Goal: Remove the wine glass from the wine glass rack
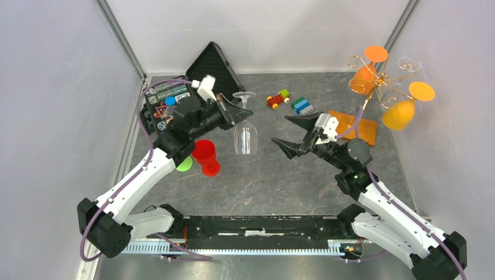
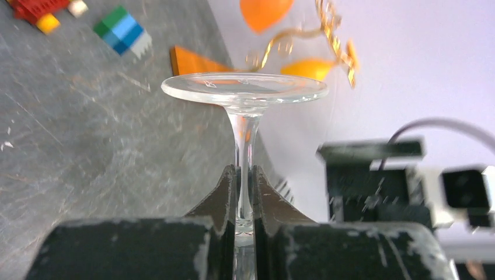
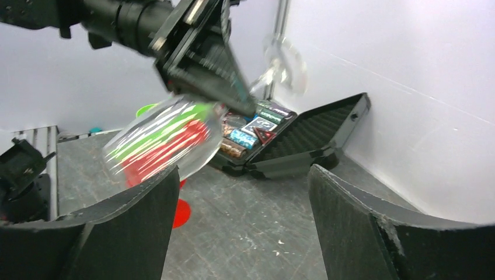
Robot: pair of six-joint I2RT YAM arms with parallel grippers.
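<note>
The wine glass [image 1: 245,139] is already off the wine glass rack [image 1: 379,81] and well apart from it, over the middle of the desk [image 1: 251,186]. Your left tool [image 2: 243,186] pinches its stem; your right tool [image 1: 281,129] stands wide and empty just beside. Next, I judge, you must pass it to your right tool. Its height over the desk is not clear, and the right wrist view blurs the bowl.

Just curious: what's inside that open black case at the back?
The foam-lined black case holds rows of striped chips and a blue disc. The left arm covers part of its contents.
</note>
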